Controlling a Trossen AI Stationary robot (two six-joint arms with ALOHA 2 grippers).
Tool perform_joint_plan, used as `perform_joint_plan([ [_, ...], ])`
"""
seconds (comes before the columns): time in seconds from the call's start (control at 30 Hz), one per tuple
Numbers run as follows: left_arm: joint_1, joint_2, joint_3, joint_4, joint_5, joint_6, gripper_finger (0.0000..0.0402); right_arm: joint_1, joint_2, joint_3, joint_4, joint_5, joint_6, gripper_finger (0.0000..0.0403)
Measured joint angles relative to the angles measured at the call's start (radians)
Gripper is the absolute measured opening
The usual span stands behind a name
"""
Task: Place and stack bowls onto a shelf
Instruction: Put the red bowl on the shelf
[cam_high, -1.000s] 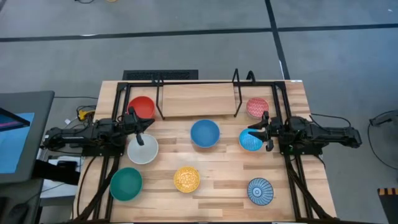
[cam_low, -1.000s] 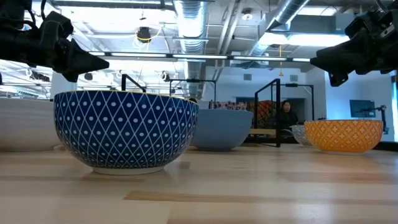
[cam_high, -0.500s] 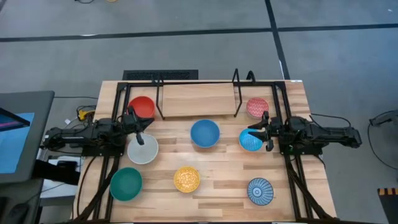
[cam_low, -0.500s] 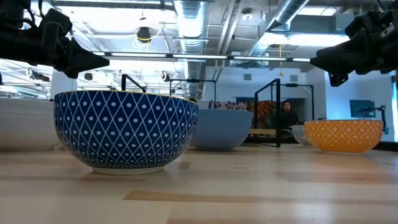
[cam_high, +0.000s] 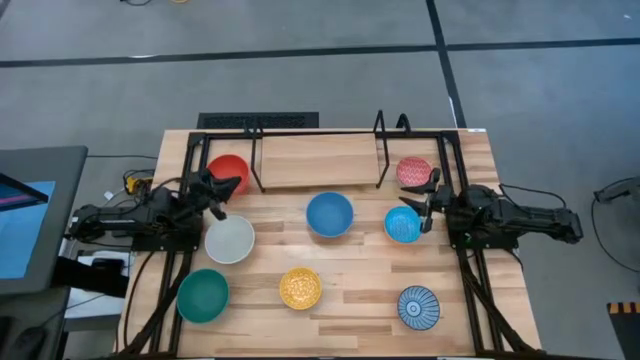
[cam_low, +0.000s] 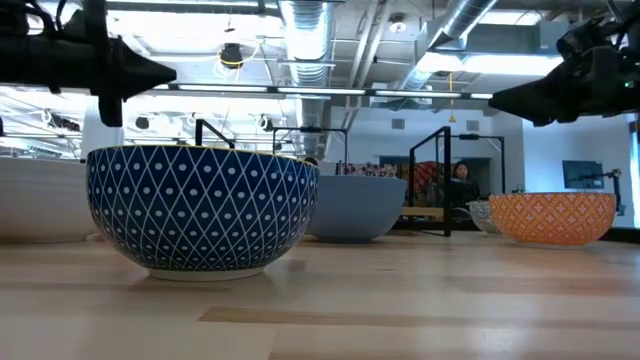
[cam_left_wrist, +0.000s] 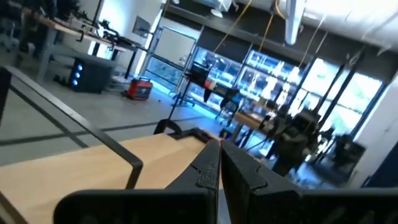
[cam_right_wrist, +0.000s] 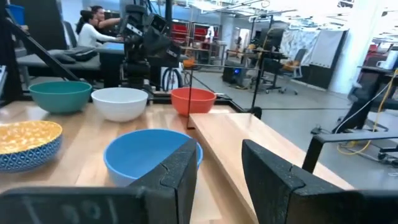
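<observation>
The shelf (cam_high: 318, 158) stands at the far edge of the table, bare of bowls; all 8 bowls lie on the tabletop. The red bowl (cam_high: 228, 171) sits just beside the shelf's left end, the pink bowl (cam_high: 414, 172) just beside its right end. The white bowl (cam_high: 230, 239), the blue bowl (cam_high: 329, 214) and the light-blue bowl (cam_high: 403, 226) are lined in front of the shelf; teal, yellow and striped bowls lie nearer the front edge.

The left gripper (cam_high: 222, 190) is held between the red and white bowls, its fingers closed together with nothing between them, as the wrist view shows. The right gripper (cam_high: 427, 188) is held between the pink and light-blue bowls, its fingers parted and empty.

Red and white are judged nearest the left arm, pink and light-blue nearest the right. From either gripper the shelf lies toward the far edge and inward.
</observation>
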Motion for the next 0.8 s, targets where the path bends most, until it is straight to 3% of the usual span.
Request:
perform_joint_plan([
  [0.2,-0.001,0.034,0.057,0.024,-0.026,0.044,0.0,-0.003,0.011,-0.001,0.09,0.003,0.017,0.0154],
  [0.33,0.0,0.146,0.17,0.027,-0.143,0.135,0.0,0.006,0.008,-0.001,0.258,-0.024,0.371,0.0154],
  [0.43,0.0,0.271,0.277,-0.012,-0.22,0.16,0.0,-0.008,0.009,-0.001,0.256,0.063,0.647,0.0155],
  [0.57,0.0,0.448,0.447,-0.179,-0.307,0.085,0.0,-0.042,0.019,-0.001,0.222,0.108,0.951,0.0158],
  [0.7,0.016,0.594,0.626,-0.425,-0.404,0.006,0.0,-0.058,0.028,-0.001,0.294,0.126,1.1,0.0159],
  [0.8,0.079,0.665,0.772,-0.692,-0.415,-0.13,0.0,-0.08,0.038,0.0,0.345,0.251,1.137,0.0157],
])
